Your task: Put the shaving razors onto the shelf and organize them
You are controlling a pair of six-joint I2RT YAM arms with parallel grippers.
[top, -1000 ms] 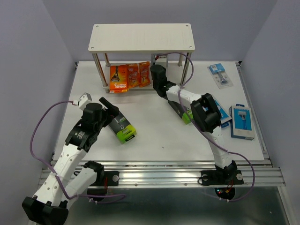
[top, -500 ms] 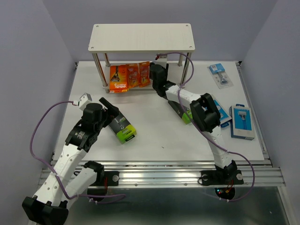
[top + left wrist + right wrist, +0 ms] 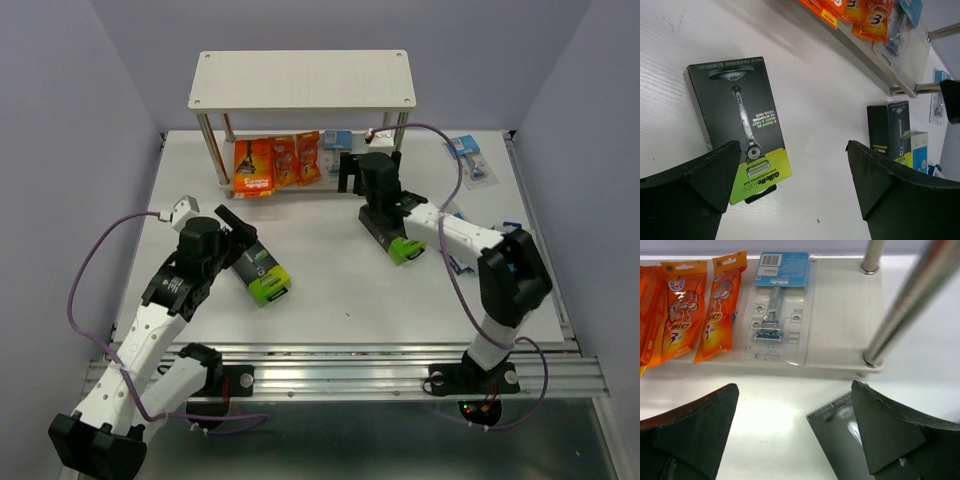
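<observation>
Orange packs [image 3: 675, 310] and a small blue card [image 3: 777, 302] lie side by side on the bottom board of the shelf [image 3: 300, 80]. Just in front of the shelf, the right gripper [image 3: 795, 390] is wide open and holds nothing. Farther from the shelf, the left gripper [image 3: 794, 150] hangs open and empty over a black and green box [image 3: 740, 130].
</observation>
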